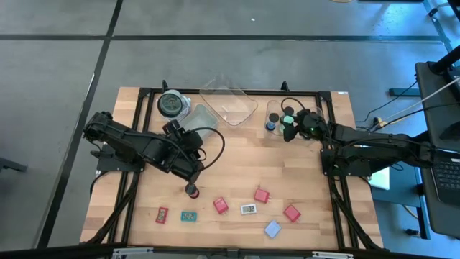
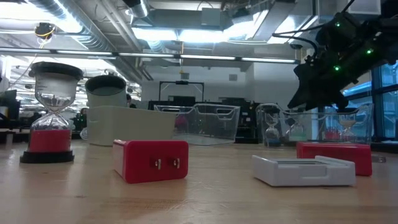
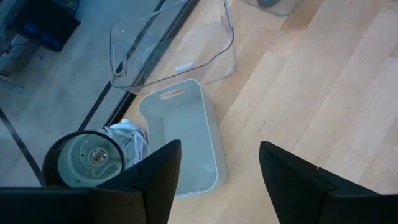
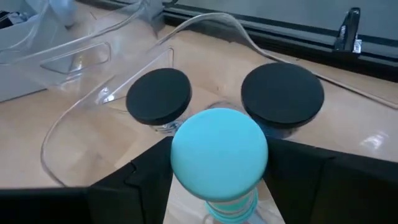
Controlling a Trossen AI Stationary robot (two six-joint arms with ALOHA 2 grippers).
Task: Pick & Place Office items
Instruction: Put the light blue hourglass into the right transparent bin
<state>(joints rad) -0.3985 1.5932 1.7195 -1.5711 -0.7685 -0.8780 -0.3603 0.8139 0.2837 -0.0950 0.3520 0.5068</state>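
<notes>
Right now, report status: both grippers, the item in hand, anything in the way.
Right gripper part open around teal-topped timer, over small clear tray. Two black-topped timers already inside, crowding it. Left gripper open, empty, near white bin.

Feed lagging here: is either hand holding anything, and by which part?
The right hand is part open around a teal-capped hourglass just below its cap. The left hand is open and empty.

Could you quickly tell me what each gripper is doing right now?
Left gripper: open, holding nothing.
Right gripper: part open around a teal-topped timer.
</notes>
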